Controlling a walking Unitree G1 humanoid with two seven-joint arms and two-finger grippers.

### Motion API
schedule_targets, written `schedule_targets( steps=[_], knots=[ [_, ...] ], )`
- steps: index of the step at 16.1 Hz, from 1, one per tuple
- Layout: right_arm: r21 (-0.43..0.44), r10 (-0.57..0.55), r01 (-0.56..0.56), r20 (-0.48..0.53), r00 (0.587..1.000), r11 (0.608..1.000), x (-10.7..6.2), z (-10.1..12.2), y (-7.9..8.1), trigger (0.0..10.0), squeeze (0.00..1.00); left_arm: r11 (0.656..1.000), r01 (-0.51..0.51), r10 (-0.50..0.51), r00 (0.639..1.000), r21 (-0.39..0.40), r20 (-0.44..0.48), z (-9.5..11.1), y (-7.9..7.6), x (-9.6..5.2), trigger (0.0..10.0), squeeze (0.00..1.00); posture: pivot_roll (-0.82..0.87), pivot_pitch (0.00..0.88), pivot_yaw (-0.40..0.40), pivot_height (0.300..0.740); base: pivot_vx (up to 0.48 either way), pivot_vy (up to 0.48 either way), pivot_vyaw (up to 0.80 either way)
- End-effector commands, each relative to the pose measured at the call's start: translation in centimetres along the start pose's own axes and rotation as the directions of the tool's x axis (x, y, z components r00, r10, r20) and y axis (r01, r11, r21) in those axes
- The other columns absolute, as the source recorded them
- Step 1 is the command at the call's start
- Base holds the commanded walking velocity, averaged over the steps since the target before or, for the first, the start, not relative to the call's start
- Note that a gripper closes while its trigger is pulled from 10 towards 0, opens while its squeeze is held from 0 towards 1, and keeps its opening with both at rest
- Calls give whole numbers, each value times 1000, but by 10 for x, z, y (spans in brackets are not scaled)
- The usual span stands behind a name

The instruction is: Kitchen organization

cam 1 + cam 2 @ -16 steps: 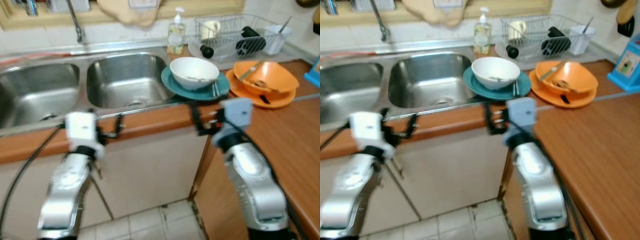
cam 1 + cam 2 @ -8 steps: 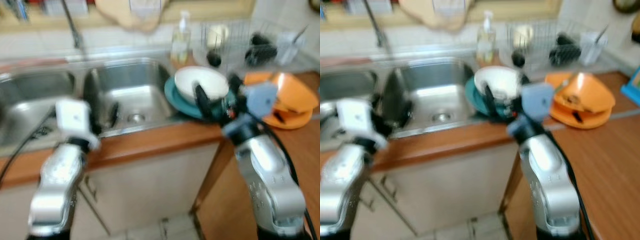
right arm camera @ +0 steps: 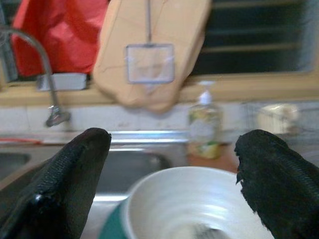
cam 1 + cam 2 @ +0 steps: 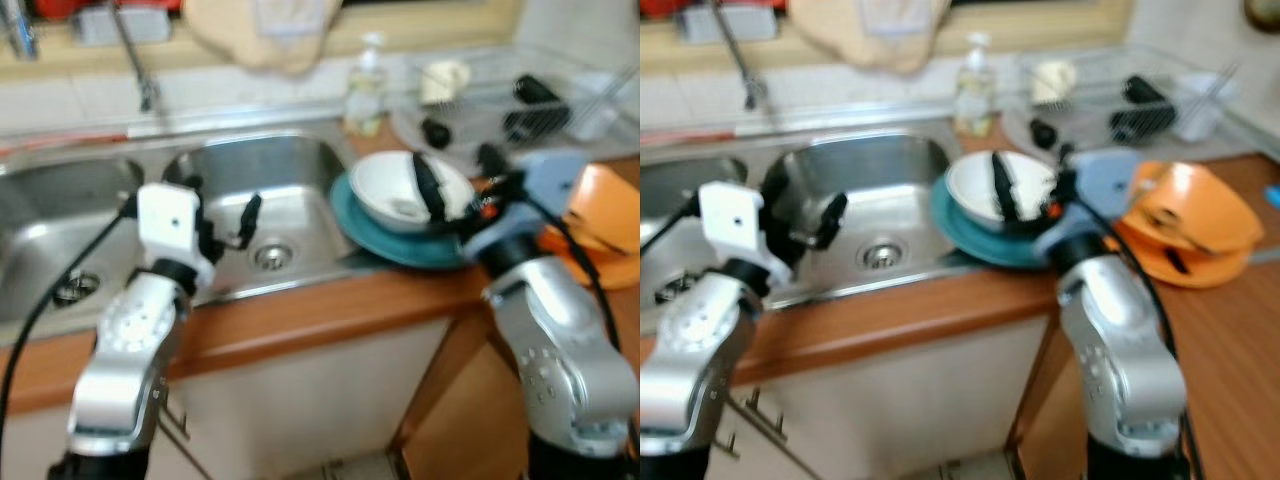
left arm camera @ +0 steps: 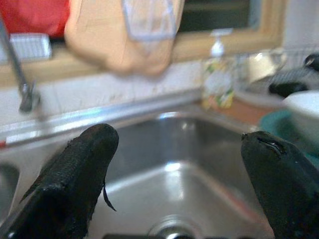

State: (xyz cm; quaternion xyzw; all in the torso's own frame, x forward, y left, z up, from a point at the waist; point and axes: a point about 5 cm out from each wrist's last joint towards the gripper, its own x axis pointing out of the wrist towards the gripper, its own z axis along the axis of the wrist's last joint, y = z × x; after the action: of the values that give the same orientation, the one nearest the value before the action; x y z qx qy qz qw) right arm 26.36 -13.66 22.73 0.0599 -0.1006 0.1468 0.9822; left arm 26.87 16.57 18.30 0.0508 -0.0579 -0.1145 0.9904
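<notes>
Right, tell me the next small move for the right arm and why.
Probably lower the right gripper a little so its fingers straddle the white ceramic bowl: the fingers are spread wide above its rim, and the bowl sits on the teal round plate beside the steel sink.

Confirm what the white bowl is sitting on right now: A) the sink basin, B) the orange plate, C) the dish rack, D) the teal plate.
D: the white bowl rests on the teal plate at the counter edge beside the sink, with the right pincer open just over it.
</notes>
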Motion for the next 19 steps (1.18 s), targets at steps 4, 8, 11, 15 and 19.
schedule_targets(
  steps=[4, 8, 11, 15, 19],
  knots=[
    [-18, -69, 69, -9, 998, 997, 0, 12, -24, 10000, 0, 992, 119, -120, 992, -33, -26, 0, -15, 4, 10000, 0, -21, 0, 28, 740, 0, 0, 0],
    [-11, -96, 95, -65, 993, 995, 1, 9, -48, 10000, 0, 972, 225, -227, 974, -71, -20, 3, -21, 9, 10000, 0, -24, 0, 22, 740, 0, 0, 0],
    [66, -91, 96, -84, 992, 993, -4, 9, -73, 5647, 0, 926, 367, -370, 929, -86, -25, 9, -28, 9, 10000, 0, -20, 0, 10, 740, 0, 0, 0],
    [84, 12, 1, -158, 987, 996, -17, -3, -73, 0, 0, 870, 478, -486, 873, -122, -43, 8, -36, -2, 10000, 0, -21, 0, 4, 740, 0, 0, 0],
    [121, 63, -37, -211, 975, 992, -20, -19, -65, 0, 0, 841, 521, -533, 844, -145, -58, 6, -42, -7, 10000, 0, -17, 0, -1, 740, 0, 0, 0]
  ],
)
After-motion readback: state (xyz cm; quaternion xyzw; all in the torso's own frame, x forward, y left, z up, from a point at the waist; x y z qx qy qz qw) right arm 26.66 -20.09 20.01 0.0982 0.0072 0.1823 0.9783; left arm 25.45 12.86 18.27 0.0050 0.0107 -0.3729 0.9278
